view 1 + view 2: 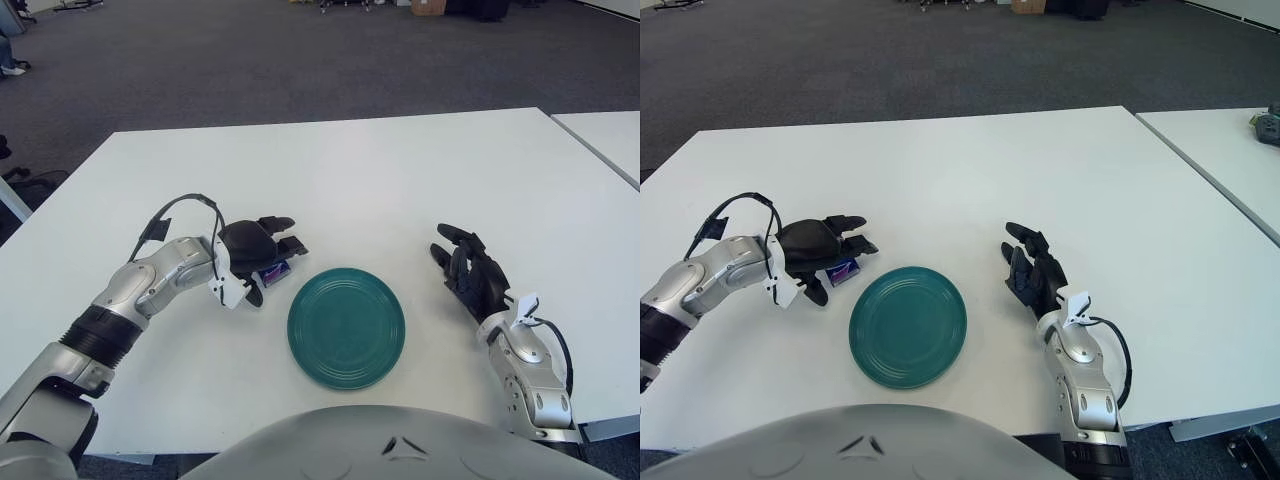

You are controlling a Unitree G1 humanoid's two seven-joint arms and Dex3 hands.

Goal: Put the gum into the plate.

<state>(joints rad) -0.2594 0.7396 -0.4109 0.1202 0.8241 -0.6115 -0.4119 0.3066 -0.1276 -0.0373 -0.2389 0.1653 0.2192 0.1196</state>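
The gum (275, 270) is a small pack with a blue and pink label. It lies on the white table (400, 180), just left of the round teal plate (346, 327). My left hand (268, 256) hovers low over the gum and hides most of it. Its dark fingers (284, 224) reach out past the pack and the thumb sits on the near left side; the fingers are not wrapped around it. Nothing lies on the plate. My right hand (468, 268) shows to the right of the plate, its fingers relaxed and holding nothing.
A second white table (610, 135) stands at the right, across a narrow gap. Grey carpet lies beyond the table's far edge. My own grey torso (385, 445) fills the bottom of the view.
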